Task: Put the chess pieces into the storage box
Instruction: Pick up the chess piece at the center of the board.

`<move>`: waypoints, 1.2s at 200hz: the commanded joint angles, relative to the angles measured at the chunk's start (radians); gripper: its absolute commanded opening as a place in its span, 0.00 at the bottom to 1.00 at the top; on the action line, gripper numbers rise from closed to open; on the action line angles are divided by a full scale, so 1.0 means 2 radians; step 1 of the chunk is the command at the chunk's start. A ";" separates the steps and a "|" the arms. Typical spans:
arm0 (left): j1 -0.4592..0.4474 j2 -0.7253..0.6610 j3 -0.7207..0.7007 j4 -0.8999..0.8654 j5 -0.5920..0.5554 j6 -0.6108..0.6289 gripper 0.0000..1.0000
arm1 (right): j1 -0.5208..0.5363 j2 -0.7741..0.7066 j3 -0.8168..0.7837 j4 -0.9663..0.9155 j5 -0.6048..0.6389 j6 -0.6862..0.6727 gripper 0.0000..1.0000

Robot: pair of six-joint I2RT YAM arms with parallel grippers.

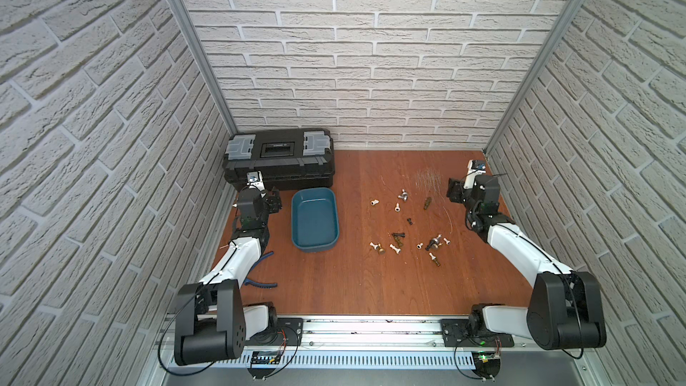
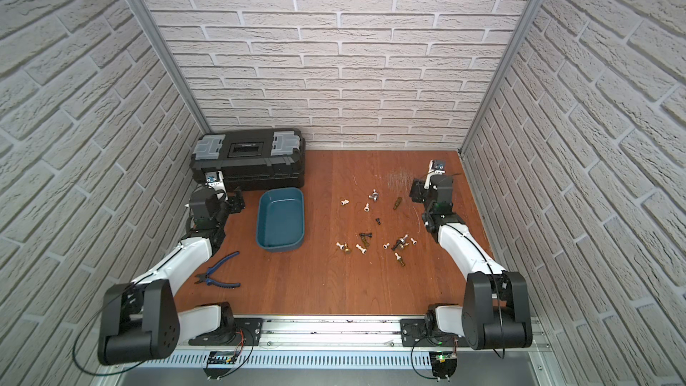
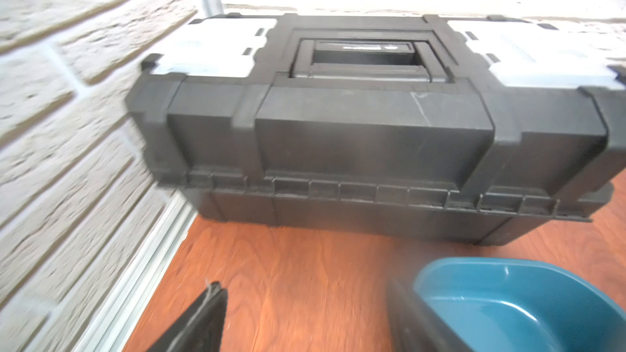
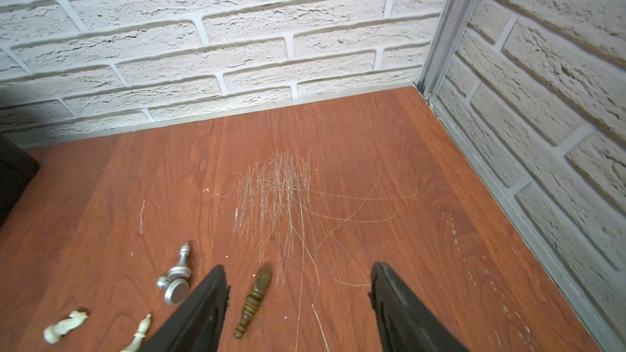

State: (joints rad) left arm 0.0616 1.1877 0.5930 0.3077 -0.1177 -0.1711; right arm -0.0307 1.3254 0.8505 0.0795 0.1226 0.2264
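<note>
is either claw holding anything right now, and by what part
Nothing held: left claw and right claw both open, empty; chess pieces lie on the table.

White brick-pattern walls (image 1: 371,50) on three sides, aluminium corner posts (image 1: 193,42), scratched reddish wood tabletop (image 1: 352,284), even light.

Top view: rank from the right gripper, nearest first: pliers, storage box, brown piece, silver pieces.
1. Brown piece, beside the right gripper.
2. Silver pieces, just past it.
3. Storage box, left of centre.
4. Pliers, front left.
</note>
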 commanded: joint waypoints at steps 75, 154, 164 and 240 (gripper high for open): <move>-0.202 -0.115 0.155 -0.272 -0.013 0.115 0.67 | 0.023 0.178 0.184 -0.323 -0.044 0.060 0.54; -0.221 -0.068 0.191 -0.299 0.116 0.154 0.66 | 0.058 0.280 0.242 -0.330 -0.025 0.070 0.51; -0.223 -0.068 0.188 -0.296 0.123 0.150 0.67 | 0.057 0.288 0.248 -0.330 -0.022 0.072 0.51; -0.238 -0.091 0.169 -0.287 0.105 0.155 0.68 | 0.062 0.334 0.276 -0.332 -0.032 0.072 0.49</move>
State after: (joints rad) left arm -0.4080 1.0279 0.9482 -0.2996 0.0944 0.1284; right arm 0.0853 1.9675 1.3842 -0.5797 0.0624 0.3599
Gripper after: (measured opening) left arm 0.676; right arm 0.497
